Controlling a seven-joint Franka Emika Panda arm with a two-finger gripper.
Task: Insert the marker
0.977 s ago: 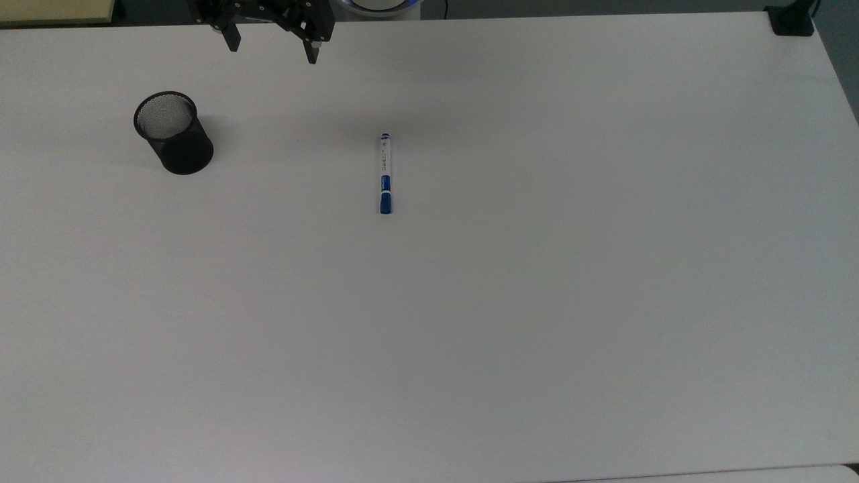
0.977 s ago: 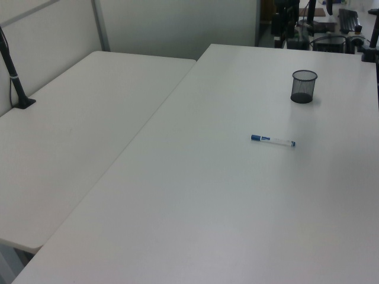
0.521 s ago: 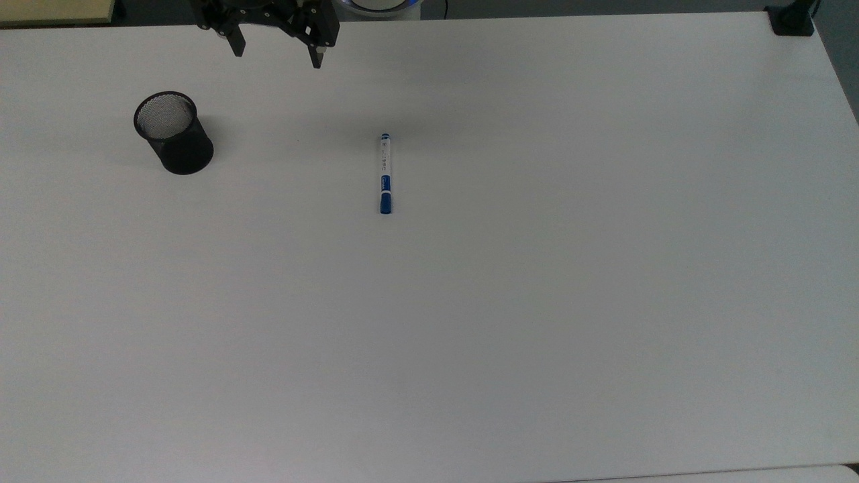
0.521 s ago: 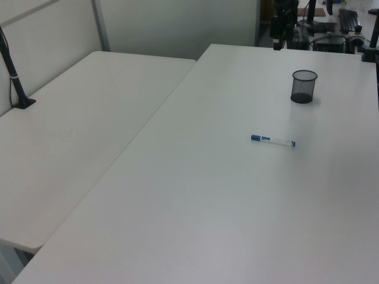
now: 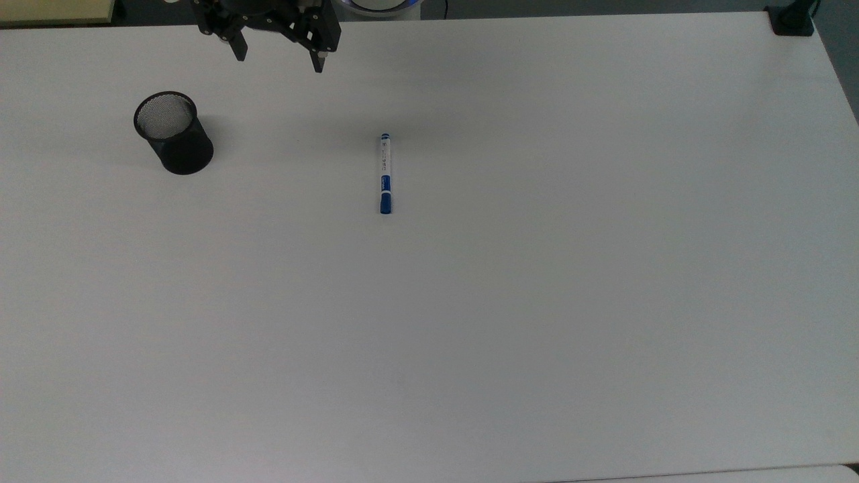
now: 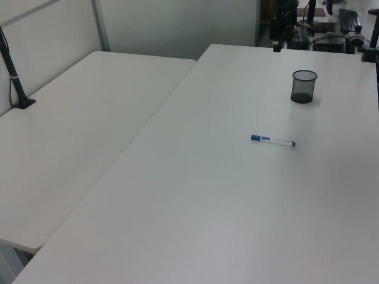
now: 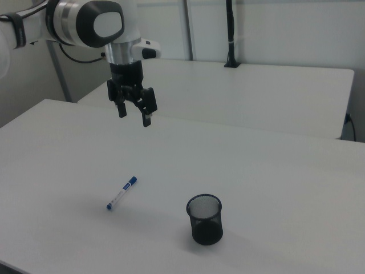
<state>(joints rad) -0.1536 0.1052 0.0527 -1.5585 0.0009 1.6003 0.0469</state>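
Table holds the cup upright near the top view's left; gripper hangs spread apart, holding nothing, above the far edge. Marker lies flat mid-table, well apart from both. Risk: the slim round barrel could roll out of an off-centre pinch.

The top view is looking straight down on my table from high up, my gripper hanging at its upper edge. The left view is looking along the table from one end, far off, toward my gripper at the far end. The right view is looking across the table from my arm's own side, nearer. All three are sharing the marker and cup.
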